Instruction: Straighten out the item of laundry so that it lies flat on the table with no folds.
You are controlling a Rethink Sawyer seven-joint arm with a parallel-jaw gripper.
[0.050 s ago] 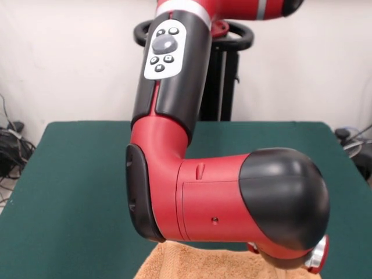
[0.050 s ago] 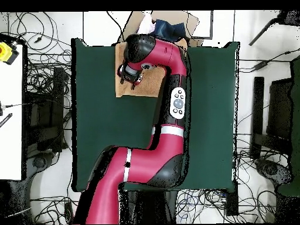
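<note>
Light orange-tan terry-cloth towel [image 2: 151, 82] lies at the far end of the big dark green felt-topped bench [image 2: 94, 117] in the overhead view, w/ one edge at or just past the bench edge there. In the front view only its fuzzy top strip shows, at the near edge of the bench, bottom centre, under the arm.

Red and black Sawyer arm [image 1: 192, 192] reaches across the bench; its wrist sits right over the towel. Gripper [image 2: 130, 76] is down over the towel's left part in overhead, and its fingers are visible there, spread apart, not clamped on cloth. Touching or just above: can't tell.

Progress, my read: the visible part of the towel looks roughly rectangular and fairly spread, no big bunching seen, but approx. half is covered by the arm, so folds may remain there. Task not confirmed done; left: check/flatten the hidden part.
</note>
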